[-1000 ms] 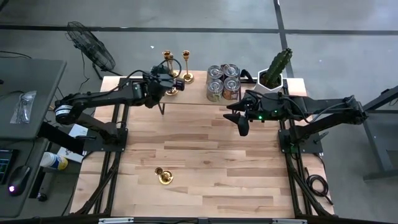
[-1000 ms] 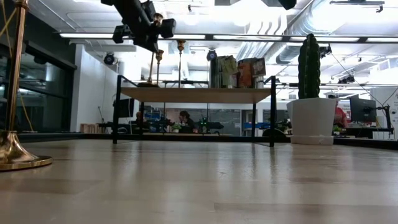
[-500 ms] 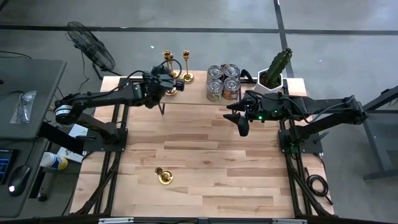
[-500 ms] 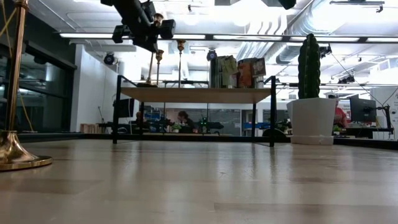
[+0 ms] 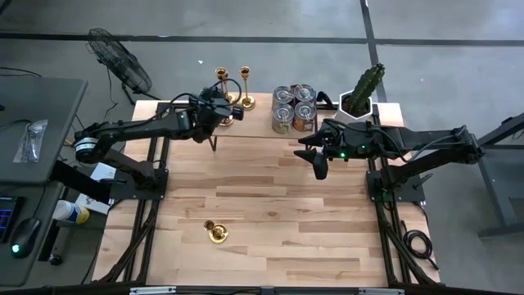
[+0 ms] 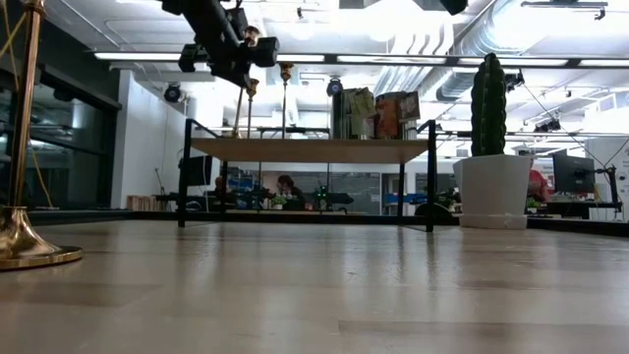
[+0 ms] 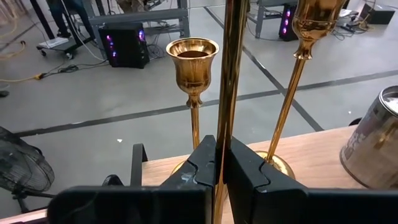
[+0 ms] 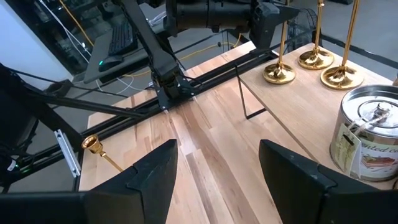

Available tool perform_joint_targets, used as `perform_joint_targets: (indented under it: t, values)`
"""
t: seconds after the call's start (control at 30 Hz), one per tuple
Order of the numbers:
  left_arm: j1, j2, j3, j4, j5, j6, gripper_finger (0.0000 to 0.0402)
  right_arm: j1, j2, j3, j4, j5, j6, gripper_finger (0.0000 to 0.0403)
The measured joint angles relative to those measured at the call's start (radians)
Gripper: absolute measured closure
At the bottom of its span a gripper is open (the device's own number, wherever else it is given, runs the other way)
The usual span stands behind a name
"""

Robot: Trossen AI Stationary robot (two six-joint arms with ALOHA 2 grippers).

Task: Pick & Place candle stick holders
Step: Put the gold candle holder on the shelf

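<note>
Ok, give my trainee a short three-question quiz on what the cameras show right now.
1. True or false: the left gripper is shut on the stem of a candle stick holder.
2. Multiple choice: the lone candle stick holder on the lower table lies A) beside the tin cans, B) near the front-left, C) under the cactus pot.
3. Fill in: the right gripper is ___ and holds nothing.

Key: 1 true; 2 B; 3 open.

Grey concrete floor (image 5: 458, 49) with dark seams, a floor fan (image 5: 119, 59), bright ceiling strip lights (image 6: 413, 57)
</note>
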Motion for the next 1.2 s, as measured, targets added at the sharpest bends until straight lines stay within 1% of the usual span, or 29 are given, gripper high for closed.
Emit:
perform_joint_targets:
  t: [0.1,0.3,0.53,0.8,0.9,1.03,1.1,1.2]
  values:
    - [0.000,0.000,-0.005,0.005,0.000,-0.006,0.0391,0.000,0.000,0.000,0.000,0.000,0.009,0.0184]
    - [-0.002,-0.005,-0.063,0.022,-0.011,-0.101,0.0391,0.000,0.000,0.000,0.000,0.000,0.021,0.0184]
    - [-0.002,-0.002,-0.068,0.068,0.018,-0.056,0.0391,0.000,0.000,0.000,0.000,0.000,0.022,0.0184]
    - [-0.002,-0.002,-0.068,0.061,0.033,-0.051,0.0389,0.000,0.000,0.000,0.000,0.000,0.021,0.0184]
    - [-0.002,-0.001,-0.068,0.058,0.040,-0.055,0.0372,0.000,0.000,0.000,0.000,0.000,0.020,0.0184]
    - [-0.001,0.013,-0.080,0.002,0.066,-0.059,0.0333,0.000,0.000,0.000,-0.001,0.000,0.020,0.0184]
    - [-0.002,0.000,-0.071,0.003,0.050,-0.067,0.0314,0.000,0.000,0.000,0.000,0.000,0.020,0.0184]
    - [-0.002,0.005,-0.075,-0.039,0.042,-0.082,0.0291,0.000,0.000,0.000,0.001,0.000,0.020,0.0184]
